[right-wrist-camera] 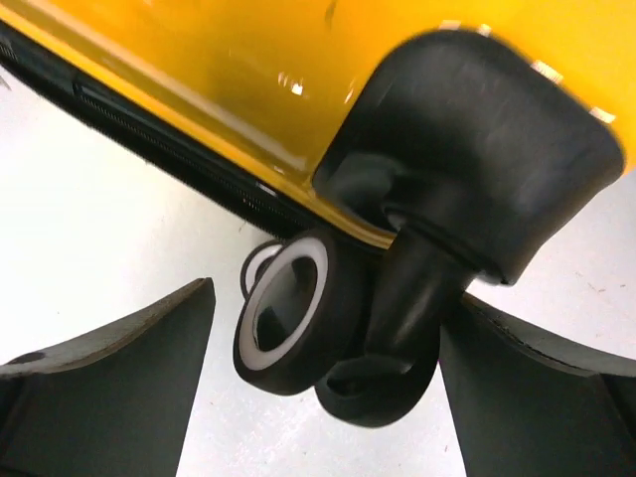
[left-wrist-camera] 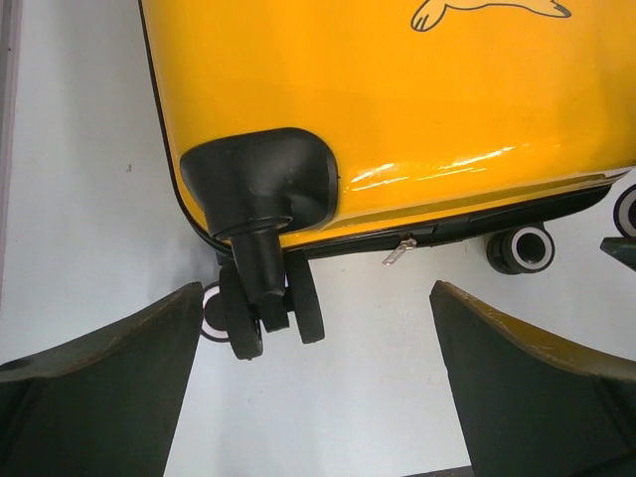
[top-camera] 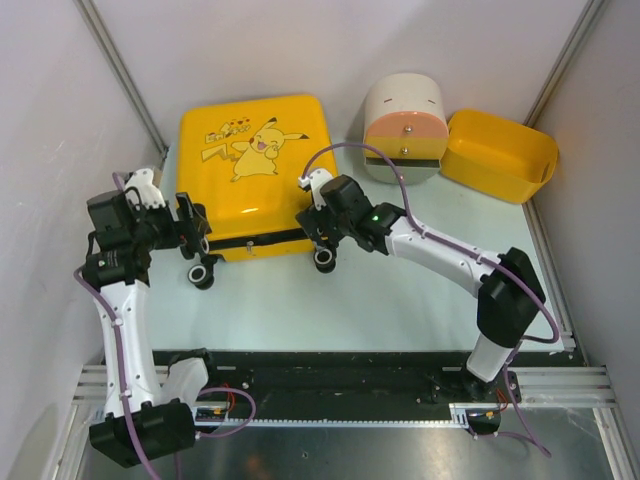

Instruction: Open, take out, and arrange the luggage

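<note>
The luggage (top-camera: 255,165), a yellow hard-shell suitcase with a Pikachu print, lies flat and zipped shut at the back left. My left gripper (top-camera: 197,235) is open at its near-left corner. In the left wrist view my left gripper (left-wrist-camera: 318,397) is empty, the black caster wheel (left-wrist-camera: 263,308) hangs between the fingers, nearer the left one (left-wrist-camera: 99,388), and a zipper pull (left-wrist-camera: 400,250) hangs from the black trim. My right gripper (top-camera: 318,232) is open at the near-right corner. In the right wrist view my right gripper (right-wrist-camera: 323,397) has that corner's wheel (right-wrist-camera: 298,328) between the fingers, close to the right finger (right-wrist-camera: 537,397).
A cream-and-orange drawer cabinet (top-camera: 405,130) stands right of the suitcase, with a plain yellow bin (top-camera: 500,155) tipped beside it. Grey walls and metal frame posts (top-camera: 120,70) close in both sides. A black rail (top-camera: 330,370) runs along the near edge.
</note>
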{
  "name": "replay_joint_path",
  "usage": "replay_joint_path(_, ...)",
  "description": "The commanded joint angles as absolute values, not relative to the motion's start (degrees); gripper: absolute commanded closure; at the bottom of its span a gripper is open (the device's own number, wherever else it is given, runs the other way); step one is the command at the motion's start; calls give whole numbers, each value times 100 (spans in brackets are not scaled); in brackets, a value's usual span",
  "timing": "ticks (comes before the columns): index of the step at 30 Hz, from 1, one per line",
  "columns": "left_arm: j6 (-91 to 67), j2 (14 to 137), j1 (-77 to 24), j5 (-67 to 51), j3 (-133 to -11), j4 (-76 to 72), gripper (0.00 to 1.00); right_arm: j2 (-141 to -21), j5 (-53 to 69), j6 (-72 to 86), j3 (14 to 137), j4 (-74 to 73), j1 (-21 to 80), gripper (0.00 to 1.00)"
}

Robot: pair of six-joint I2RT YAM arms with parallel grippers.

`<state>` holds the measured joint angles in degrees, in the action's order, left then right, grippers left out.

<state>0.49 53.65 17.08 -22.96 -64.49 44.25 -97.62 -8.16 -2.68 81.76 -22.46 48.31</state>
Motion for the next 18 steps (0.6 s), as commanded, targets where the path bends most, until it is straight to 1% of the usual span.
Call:
replay_joint_path(1, -167, 5423, 1802, -2584, -6680, 4430, 0, -9791, -835, -105, 8841, -2398, 4939, 8)
replay_joint_path(4, -237, 5458, 1828, -2663, -6706, 4430, 0, -9896, -1028, -26, 9043, -2461, 4957, 9)
replay_joint_path(7, -325, 5563, 1863, -2768, -6820, 4412, 0, -10150, -1239, 237, 9211, -2575, 4852, 19)
replay_joint_path(9, -378, 5616, 1898, -2821, -6899, 4412, 0, -10283, -1283, 281, 9272, -2654, 4764, 29)
replay_joint_path(13, -369, 5730, 1960, -2812, -7206, 4368, 0, -10336, -1257, 325, 9167, -2882, 4711, 30)
replay_joint_path(15, -360, 5853, 1969, -2813, -7347, 4368, 0, -10283, -1187, 290, 9036, -2918, 4728, 34)
replay_joint_path(16, -369, 5888, 1977, -2813, -7400, 4359, 0, -10248, -1160, 186, 8992, -2909, 4729, 44)
replay_joint_path(17, -378, 5967, 1969, -2821, -7444, 4359, 0, -10161, -1099, 124, 8930, -2892, 4729, 76)
replay_joint_path(18, -369, 5985, 1977, -2830, -7514, 4368, 0, -10108, -1099, 19, 8843, -2883, 4720, 90)
